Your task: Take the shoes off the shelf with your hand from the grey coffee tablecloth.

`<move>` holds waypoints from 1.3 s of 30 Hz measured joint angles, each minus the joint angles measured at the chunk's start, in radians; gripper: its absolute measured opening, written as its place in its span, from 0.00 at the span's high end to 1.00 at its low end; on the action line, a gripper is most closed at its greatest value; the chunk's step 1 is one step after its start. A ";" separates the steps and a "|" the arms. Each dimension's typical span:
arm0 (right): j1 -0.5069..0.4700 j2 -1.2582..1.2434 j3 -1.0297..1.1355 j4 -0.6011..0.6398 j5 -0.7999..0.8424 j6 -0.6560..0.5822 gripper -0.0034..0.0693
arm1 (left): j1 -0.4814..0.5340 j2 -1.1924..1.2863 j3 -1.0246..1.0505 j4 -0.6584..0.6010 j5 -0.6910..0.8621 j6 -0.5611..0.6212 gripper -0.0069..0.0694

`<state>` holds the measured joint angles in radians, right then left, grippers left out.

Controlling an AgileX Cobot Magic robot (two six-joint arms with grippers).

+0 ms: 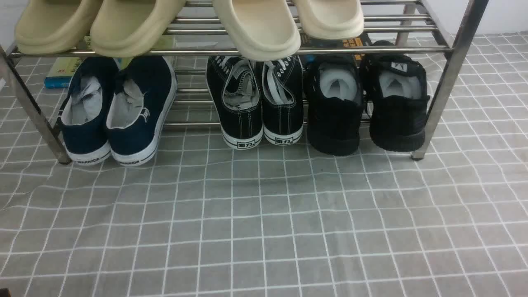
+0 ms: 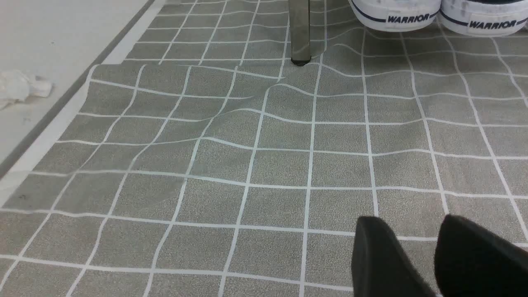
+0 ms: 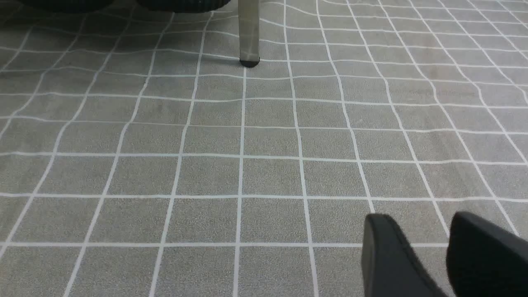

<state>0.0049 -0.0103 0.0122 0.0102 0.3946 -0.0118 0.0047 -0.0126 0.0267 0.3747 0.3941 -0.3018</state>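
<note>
The all-black knit sneakers (image 1: 335, 111) stand as a pair on the lower tier at the right end of the silver shelf (image 1: 451, 78), heels toward me, pale grey stuffing inside. Their soles show at the edge of the right wrist view (image 3: 181, 3), beside a shelf leg (image 3: 248, 37). The grey grid tablecloth (image 1: 264, 214) lies under everything. Neither arm shows in the front view. My left gripper (image 2: 412, 220) and right gripper (image 3: 420, 216) hover low over bare cloth, well short of the shelf. Both sets of jaws stand slightly apart with nothing between them.
Black canvas sneakers (image 1: 255, 99) sit mid-shelf and navy sneakers (image 1: 119, 111) at the left. Beige slippers (image 1: 255, 24) fill the upper tier, overhanging its front. Books (image 1: 62, 70) lie behind. The cloth wrinkles near the left shelf leg (image 2: 300, 33); crumpled white paper (image 2: 16, 84) lies past its edge.
</note>
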 joint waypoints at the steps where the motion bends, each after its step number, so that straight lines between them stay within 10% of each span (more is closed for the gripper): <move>1: 0.000 0.000 0.000 0.000 0.000 0.000 0.62 | 0.000 0.000 0.000 0.000 0.000 0.000 0.59; 29: 0.000 0.000 0.002 0.001 -0.013 0.031 0.62 | 0.000 0.000 0.000 0.000 0.000 0.000 0.59; 39: 0.000 0.000 0.008 0.416 -0.015 0.389 0.62 | 0.000 0.000 0.000 0.000 0.000 0.000 0.59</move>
<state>0.0049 -0.0103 0.0200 0.4257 0.3792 0.3770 0.0047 -0.0126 0.0267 0.3747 0.3941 -0.3018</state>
